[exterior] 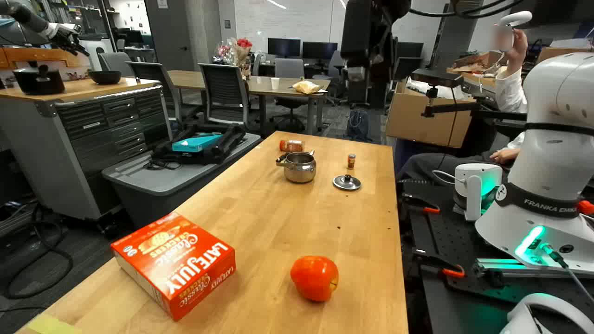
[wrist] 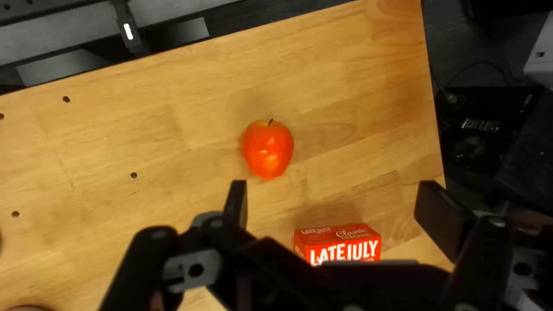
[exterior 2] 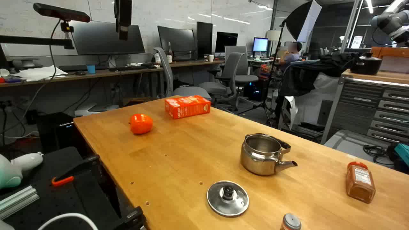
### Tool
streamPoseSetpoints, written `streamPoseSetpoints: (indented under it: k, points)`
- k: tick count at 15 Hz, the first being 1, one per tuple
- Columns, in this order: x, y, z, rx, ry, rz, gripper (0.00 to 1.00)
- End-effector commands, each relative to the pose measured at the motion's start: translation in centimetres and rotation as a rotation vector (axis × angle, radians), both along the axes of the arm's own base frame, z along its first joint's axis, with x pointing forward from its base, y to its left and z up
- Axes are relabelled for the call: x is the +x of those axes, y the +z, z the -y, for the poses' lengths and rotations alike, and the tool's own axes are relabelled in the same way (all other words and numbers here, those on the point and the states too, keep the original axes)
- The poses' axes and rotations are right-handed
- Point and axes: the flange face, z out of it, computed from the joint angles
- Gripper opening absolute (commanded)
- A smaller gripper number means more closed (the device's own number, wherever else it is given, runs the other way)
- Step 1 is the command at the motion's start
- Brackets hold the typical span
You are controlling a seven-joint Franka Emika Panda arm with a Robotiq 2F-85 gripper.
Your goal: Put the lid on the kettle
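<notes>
The lid (exterior: 347,183) is a silver disc with a dark knob, lying knob-up on the table. It also shows in an exterior view (exterior 2: 227,201). The kettle (exterior: 300,172) is a squat shiny silver pot with a spout, standing upright with its top open. Its dark handle hangs to the side (exterior 2: 262,161). The lid lies beside the kettle, apart from it. My gripper (wrist: 337,205) is open and empty, high above the table. It shows as a dark shape at the top in both exterior views (exterior: 364,88) (exterior 2: 123,28). The wrist view does not clearly show lid or kettle.
A red-orange apple (wrist: 268,149) and a red cracker box (wrist: 341,244) are on the wooden table below the gripper. A spice jar (exterior 2: 360,182) lies beyond the kettle. A small shaker (exterior: 351,161) stands near the lid.
</notes>
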Motion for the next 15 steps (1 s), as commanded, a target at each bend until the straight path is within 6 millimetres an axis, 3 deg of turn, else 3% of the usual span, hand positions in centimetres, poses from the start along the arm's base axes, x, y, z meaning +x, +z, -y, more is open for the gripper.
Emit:
streamPoseSetpoints:
  k: [1,9,15]
  points:
    - [0.1,0.2,0.0,0.001,0.001,0.003,1.00]
    - [0.3,0.8,0.0,0.007,-0.009,0.021,1.00]
    - [1.3,1.0,2.1,0.008,-0.038,0.044,1.00]
